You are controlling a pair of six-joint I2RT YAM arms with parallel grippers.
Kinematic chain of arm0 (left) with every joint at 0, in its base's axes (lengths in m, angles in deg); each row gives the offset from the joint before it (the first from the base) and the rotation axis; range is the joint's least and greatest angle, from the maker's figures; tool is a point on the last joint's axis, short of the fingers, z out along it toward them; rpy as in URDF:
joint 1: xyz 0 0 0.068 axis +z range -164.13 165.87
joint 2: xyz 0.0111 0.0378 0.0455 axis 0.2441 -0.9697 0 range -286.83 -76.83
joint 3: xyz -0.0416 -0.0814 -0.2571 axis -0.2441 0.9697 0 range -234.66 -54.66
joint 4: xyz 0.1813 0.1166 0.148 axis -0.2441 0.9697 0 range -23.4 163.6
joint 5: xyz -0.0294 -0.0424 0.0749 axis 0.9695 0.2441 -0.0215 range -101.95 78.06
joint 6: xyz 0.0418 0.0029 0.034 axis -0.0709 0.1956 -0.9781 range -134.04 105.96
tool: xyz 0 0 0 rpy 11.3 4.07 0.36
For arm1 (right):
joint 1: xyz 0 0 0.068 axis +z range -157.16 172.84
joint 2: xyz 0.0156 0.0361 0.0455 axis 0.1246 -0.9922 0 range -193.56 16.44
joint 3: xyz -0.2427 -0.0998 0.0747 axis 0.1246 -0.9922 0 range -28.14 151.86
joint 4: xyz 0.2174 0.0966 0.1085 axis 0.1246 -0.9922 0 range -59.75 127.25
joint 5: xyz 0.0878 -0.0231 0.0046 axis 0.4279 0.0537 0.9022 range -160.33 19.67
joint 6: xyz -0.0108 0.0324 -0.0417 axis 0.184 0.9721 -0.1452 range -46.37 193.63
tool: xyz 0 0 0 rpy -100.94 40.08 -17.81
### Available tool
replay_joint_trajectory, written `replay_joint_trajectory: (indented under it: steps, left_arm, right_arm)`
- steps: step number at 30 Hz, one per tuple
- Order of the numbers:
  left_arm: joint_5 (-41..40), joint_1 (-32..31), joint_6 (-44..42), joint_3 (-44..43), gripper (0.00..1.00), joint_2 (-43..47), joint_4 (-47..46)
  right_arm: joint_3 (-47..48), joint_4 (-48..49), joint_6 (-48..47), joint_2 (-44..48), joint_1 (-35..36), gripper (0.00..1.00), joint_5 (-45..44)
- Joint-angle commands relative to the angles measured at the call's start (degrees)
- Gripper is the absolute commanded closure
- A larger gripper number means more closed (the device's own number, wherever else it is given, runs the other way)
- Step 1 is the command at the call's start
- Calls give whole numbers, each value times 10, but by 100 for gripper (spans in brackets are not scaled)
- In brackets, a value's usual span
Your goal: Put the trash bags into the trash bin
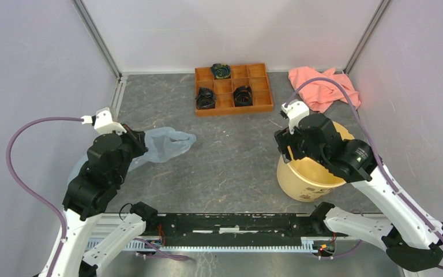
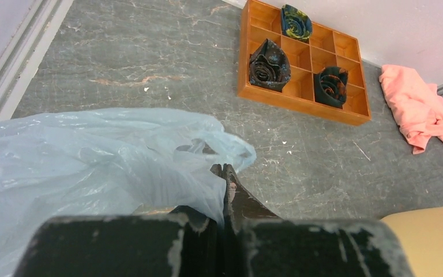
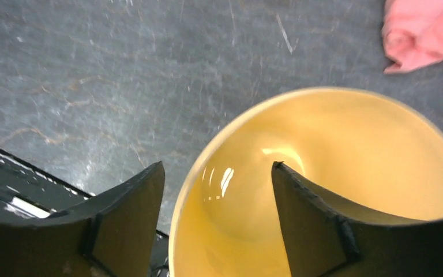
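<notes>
The trash bag (image 1: 167,144) (image 2: 92,156), thin pale blue plastic, hangs from my left gripper above the grey table at the left. My left gripper (image 1: 140,141) (image 2: 223,168) is shut, with a fold of the bag's film pinched between its fingers. The trash bin (image 1: 306,182) (image 3: 346,133), a round pale yellow bucket, stands upright at the right with nothing visible inside. My right gripper (image 1: 288,151) (image 3: 218,167) hovers open over the bin's left rim, one finger above the inside and one outside. It holds nothing.
An orange-brown wooden tray (image 1: 233,111) (image 2: 300,104) with three dark rolled items sits at the back centre. A salmon-pink cloth (image 1: 323,86) (image 2: 415,109) lies at the back right. A black rail (image 1: 236,222) runs along the near edge between the arm bases.
</notes>
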Motion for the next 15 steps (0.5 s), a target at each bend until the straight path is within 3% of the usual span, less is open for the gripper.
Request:
replay_joint_trajectory:
  steps: [1, 8, 11, 15]
  left_arm:
    - [-20, 1, -25, 6, 98, 6, -30]
    - [-5, 0, -15, -7, 98, 10, -17]
    - [-5, 1, -9, -17, 98, 16, -3]
    - [-1, 1, 2, -30, 98, 26, 8]
  right_arm:
    - [-67, 3, 29, 16, 0, 32, 25]
    - [-106, 82, 17, 0, 0, 70, 73]
    - [-109, 131, 14, -21, 0, 84, 145]
    - [-120, 221, 21, -54, 8, 94, 290]
